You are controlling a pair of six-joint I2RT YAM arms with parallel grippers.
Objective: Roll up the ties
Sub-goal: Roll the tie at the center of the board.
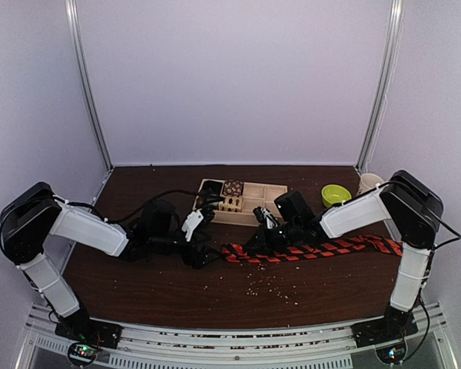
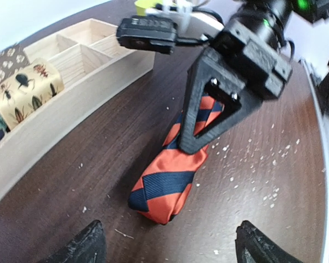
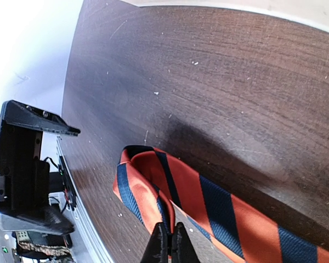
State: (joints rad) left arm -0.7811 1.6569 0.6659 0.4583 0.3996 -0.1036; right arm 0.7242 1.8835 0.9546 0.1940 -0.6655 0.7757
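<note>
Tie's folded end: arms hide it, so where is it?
Top view: tie's folded end lies mid-table, pinched by the right gripper, right of the open left gripper.

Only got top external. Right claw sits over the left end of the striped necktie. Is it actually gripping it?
Observer: Yes. The right wrist view shows the right claw pinched shut on the necktie, just behind its doubled-over end.
Operator: And the left claw? It's just a dark blob from up here.
Observer: The left wrist view shows the left claw open, fingers wide apart with nothing between them. The necktie's end lies on the table just ahead of it.
</note>
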